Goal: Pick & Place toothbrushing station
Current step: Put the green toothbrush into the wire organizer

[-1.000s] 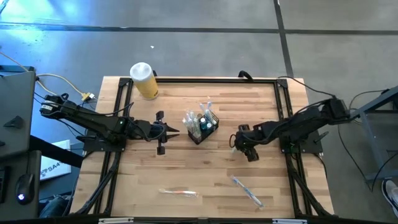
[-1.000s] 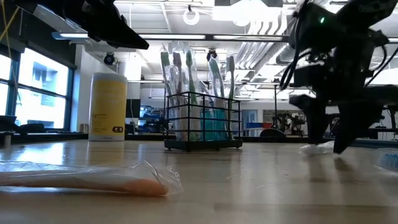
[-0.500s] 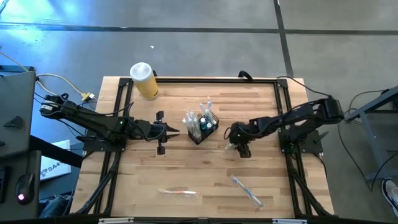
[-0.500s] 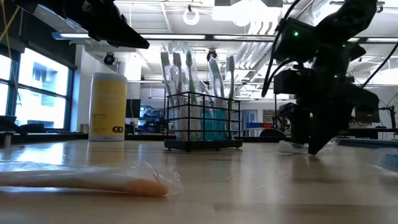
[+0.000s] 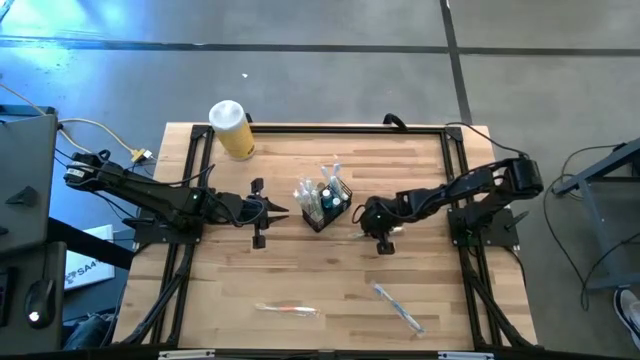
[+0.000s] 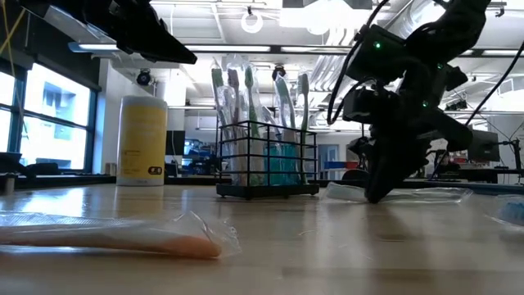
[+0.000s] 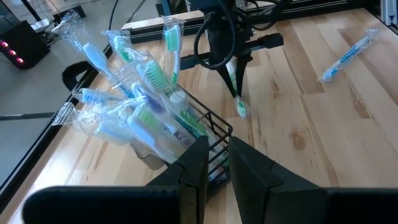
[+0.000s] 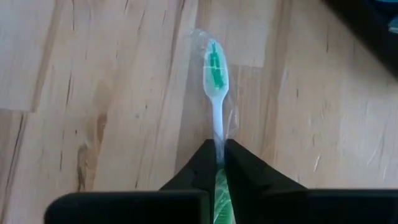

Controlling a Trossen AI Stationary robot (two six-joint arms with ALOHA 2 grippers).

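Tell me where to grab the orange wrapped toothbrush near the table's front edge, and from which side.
Grip the orange toothbrush at mid-handle, coming straight down from above with the fingers set across its length. It lies flat on the table, so there is probably no room to get under it from the side. The loose wrapper flares at the end and would likely slip.

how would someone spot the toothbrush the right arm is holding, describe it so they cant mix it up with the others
Start at the black slatted wire caddy packed with wrapped toothbrushes in the middle of the wooden table. Just to its right, the right arm's tool pinches a clear-wrapped toothbrush with a white neck and green bristles. It alone is held by a tool; the other loose wrapped ones, orange-handled and blue-handled, lie along the table's near edge.
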